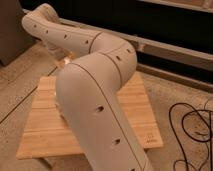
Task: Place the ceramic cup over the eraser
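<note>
**Arm hides the cup from sight**

From where I stand I cannot see the ceramic cup, and the eraser is hidden as well. The arm (100,75) covers the whole middle of the table (45,131). The gripper is hidden too, tucked below the far end of the arm over the table's far left part. Its jaws are pressed together, and I cannot tell whether they pinch anything.

The arm is thick, cream-coloured and dotted with small dark holes. It rises from the bottom edge of the view and bends at a fat elbow above the table. From there it runs back to the upper left, then turns down toward the wood. The table is low, made of light wooden slats, and stands on a speckled floor (20,75). Black cables (191,120) lie coiled on the floor to the right, apart from the table. Behind the table, a pale rail (170,50) runs along the foot of a dark wall.
</note>
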You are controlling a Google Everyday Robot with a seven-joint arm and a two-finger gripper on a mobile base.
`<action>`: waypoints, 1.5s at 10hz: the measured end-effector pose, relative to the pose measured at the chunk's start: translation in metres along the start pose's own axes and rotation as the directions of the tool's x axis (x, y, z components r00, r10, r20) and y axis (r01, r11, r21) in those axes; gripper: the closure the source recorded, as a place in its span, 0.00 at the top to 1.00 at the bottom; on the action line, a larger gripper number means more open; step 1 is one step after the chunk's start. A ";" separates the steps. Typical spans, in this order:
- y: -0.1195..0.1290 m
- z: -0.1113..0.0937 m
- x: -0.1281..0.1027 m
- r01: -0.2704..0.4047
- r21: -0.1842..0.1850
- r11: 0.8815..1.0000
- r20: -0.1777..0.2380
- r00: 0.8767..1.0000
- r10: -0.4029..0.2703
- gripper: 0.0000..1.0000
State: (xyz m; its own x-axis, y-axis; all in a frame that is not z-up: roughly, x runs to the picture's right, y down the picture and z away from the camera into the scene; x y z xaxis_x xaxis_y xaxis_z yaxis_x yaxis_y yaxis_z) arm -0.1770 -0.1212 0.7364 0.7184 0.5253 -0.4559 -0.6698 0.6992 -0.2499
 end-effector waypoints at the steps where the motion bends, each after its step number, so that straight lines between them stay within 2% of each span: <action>1: 0.000 0.000 0.005 -0.012 0.006 1.000 -0.009 1.000 0.012 0.00; 4: 0.005 0.012 0.020 -0.062 -0.028 0.998 -0.018 0.998 0.061 0.00; 6: 0.006 0.030 0.029 -0.111 -0.078 0.991 -0.002 0.994 0.111 0.00; 7: 0.004 0.035 0.031 -0.126 -0.090 0.988 0.010 0.992 0.127 0.00; 8: -0.002 0.040 0.034 -0.137 -0.094 0.986 0.033 0.990 0.140 0.00; 11: -0.021 0.048 0.039 -0.136 -0.068 0.988 0.085 0.986 0.142 0.00; 15: -0.015 0.058 0.036 -0.101 -0.073 0.992 0.093 0.990 0.108 0.00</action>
State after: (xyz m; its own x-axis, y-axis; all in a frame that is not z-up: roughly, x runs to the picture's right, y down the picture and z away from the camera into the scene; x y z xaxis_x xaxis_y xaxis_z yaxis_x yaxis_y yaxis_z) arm -0.1301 -0.0847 0.7727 0.6565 0.6401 -0.3991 -0.7509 0.6051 -0.2646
